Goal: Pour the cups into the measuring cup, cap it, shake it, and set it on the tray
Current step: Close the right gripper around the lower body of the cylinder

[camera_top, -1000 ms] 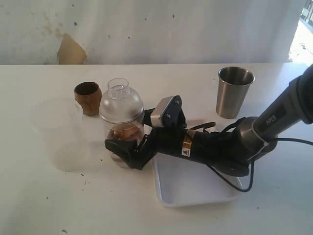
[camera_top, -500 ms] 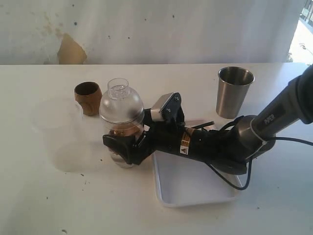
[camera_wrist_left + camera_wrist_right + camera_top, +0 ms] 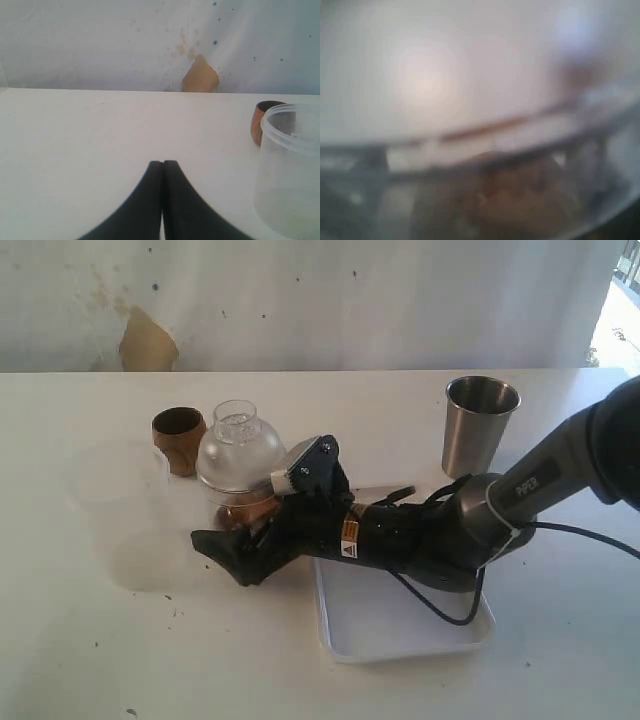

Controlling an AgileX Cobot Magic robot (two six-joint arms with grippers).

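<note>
The measuring cup (image 3: 243,508) stands on the tabletop (image 3: 300,680) left of centre in the exterior view. Brown contents show through its clear wall, and the cap (image 3: 237,450) sits on top with its narrow neck up. Furthest left is a frosted translucent cup (image 3: 120,475), faint against the white surface. Beyond it, the left wrist view shows the left end effector (image 3: 162,165) with its dark fingers pressed together on nothing, well above the bare tabletop. Next comes the wooden cup (image 3: 181,440), upright and just beside the measuring cup on its far left side. The right end effector (image 3: 222,538) is spread wide around the lower part of the measuring cup, with one finger across its front. Whether the fingers press on the wall cannot be told. The right wrist view gives only a blur of clear plastic and brown contents. The arm runs off to the right, crossing the far part of the tray (image 3: 400,630), which lies flat just right of the measuring cup. The steel tumbler (image 3: 478,430) stands upright beyond the tray's far right corner.
</note>
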